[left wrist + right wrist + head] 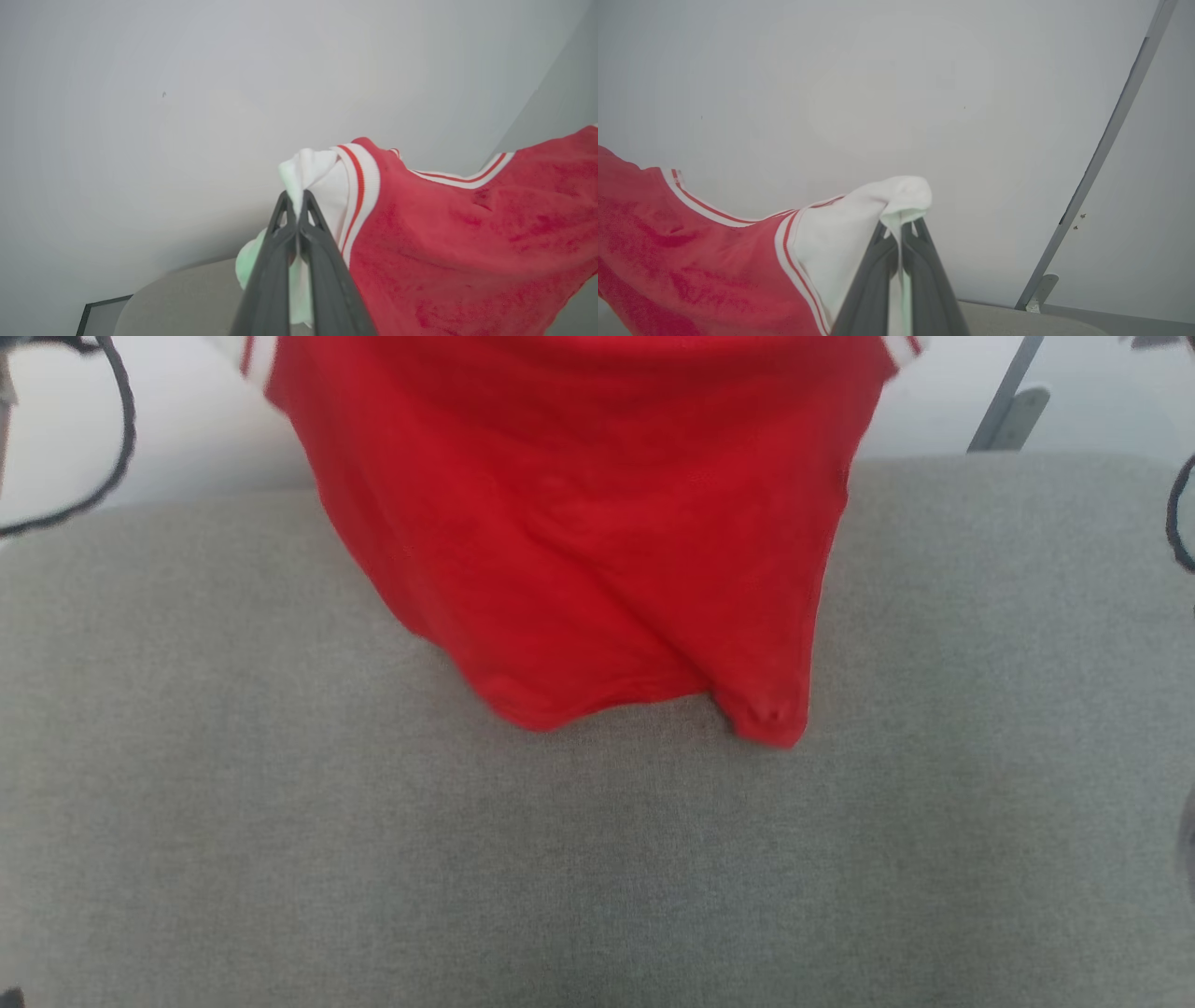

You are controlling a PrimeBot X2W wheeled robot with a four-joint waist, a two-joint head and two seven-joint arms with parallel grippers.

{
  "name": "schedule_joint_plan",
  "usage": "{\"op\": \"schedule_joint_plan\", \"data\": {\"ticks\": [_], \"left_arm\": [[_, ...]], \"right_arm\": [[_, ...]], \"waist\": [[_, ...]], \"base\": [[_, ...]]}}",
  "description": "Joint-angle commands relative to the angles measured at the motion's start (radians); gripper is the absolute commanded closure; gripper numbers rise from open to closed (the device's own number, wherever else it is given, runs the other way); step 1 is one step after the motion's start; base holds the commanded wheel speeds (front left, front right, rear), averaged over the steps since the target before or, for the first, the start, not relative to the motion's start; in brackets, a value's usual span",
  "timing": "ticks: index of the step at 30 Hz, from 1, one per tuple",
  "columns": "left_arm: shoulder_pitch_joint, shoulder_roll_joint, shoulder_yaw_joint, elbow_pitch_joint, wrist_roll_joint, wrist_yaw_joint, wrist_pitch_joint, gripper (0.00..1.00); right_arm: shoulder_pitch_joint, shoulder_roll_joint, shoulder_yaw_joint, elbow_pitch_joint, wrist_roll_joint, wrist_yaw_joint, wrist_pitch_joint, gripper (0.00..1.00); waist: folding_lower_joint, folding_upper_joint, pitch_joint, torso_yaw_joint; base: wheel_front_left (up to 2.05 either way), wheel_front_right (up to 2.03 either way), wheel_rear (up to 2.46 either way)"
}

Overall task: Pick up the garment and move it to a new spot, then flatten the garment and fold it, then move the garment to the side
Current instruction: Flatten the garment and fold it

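Note:
The garment [579, 523], a red jersey with white sleeves and red-and-white trim, hangs from the top of the head view, and its lower hem drapes onto the grey surface. In the left wrist view my left gripper [294, 196] is shut on a bunched white sleeve of the garment [458, 242], and the red body stretches off to the right. In the right wrist view my right gripper [900, 226] is shut on the other white sleeve of the garment [691, 261], whose red body runs off to the left. The shirt's upper part is cut off by the head view's top edge.
A wide grey fabric-covered surface [280, 803] spreads under the shirt. Behind it is a pale wall with a grey slanted bar [1008, 401] at the upper right. Black cables [117, 448] loop at the left and right edges.

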State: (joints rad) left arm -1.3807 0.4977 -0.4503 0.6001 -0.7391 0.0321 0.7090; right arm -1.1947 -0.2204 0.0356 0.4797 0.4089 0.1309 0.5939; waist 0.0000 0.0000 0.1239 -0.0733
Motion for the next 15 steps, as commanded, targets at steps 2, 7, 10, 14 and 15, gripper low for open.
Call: {"op": "schedule_joint_plan", "data": {"ticks": [2, 7, 10, 14, 15], "left_arm": [[-0.040, 0.000, 0.010, 0.000, 0.019, 0.005, -0.048, 1.00], [-0.134, -0.029, 0.019, 0.045, 0.058, -0.007, -0.199, 1.00], [-0.217, -0.045, 0.022, 0.079, 0.093, -0.028, -0.315, 1.00], [-0.325, -0.060, 0.022, 0.118, 0.157, -0.043, -0.530, 1.00], [-0.345, -0.068, 0.026, 0.135, 0.163, -0.043, -0.571, 1.00]], "right_arm": [[-0.044, -0.007, 0.016, 0.029, -0.016, 0.000, -0.060, 1.00], [-0.157, -0.017, 0.064, 0.139, -0.064, 0.000, -0.242, 1.00], [-0.241, -0.026, 0.089, 0.200, -0.098, 0.000, -0.370, 1.00], [-0.341, -0.046, 0.117, 0.265, -0.180, 0.000, -0.600, 1.00], [-0.368, -0.054, 0.118, 0.279, -0.205, 0.000, -0.658, 1.00]], "waist": [[0.0000, 0.0000, 0.051, -0.003], [0.0000, 0.0000, 0.153, -0.001], [0.0000, 0.0000, 0.218, 0.003], [0.0000, 0.0000, 0.283, 0.010], [0.0000, 0.0000, 0.296, 0.014]], "base": [[0.00, 0.00, 0.00], [0.00, 0.00, 0.00], [0.00, 0.00, 0.00], [0.00, 0.00, 0.00], [0.00, 0.00, 0.00]]}}
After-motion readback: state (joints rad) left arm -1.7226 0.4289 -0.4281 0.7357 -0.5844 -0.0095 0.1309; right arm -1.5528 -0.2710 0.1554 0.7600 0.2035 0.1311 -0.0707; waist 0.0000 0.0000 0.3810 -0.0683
